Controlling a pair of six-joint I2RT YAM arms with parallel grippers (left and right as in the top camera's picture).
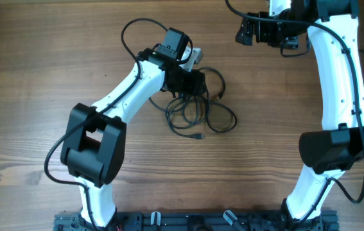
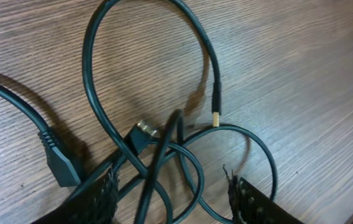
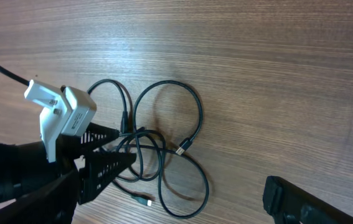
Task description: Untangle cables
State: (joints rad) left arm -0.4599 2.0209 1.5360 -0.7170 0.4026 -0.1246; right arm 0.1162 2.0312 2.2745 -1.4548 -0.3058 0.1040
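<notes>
The cables (image 1: 202,117) are thin black cords lying in a tangle of loops at the table's middle. My left gripper (image 1: 192,83) is above the tangle's upper part. In the left wrist view the left gripper (image 2: 176,202) is open, and several cable strands (image 2: 164,155) cross between its fingers. A silver-tipped plug (image 2: 142,130), a gold-tipped plug (image 2: 216,113) and a blocky plug (image 2: 59,160) lie just ahead of it. My right gripper (image 1: 246,30) is open and empty at the far right, well away from the cables. The tangle also shows in the right wrist view (image 3: 167,149).
The left arm's white camera block (image 3: 61,112) stands over the tangle's upper part. One small plug (image 1: 198,136) lies loose at the tangle's near edge. Thicker black arm wires (image 1: 137,29) arc behind the left wrist. The table is bare wood (image 1: 40,77).
</notes>
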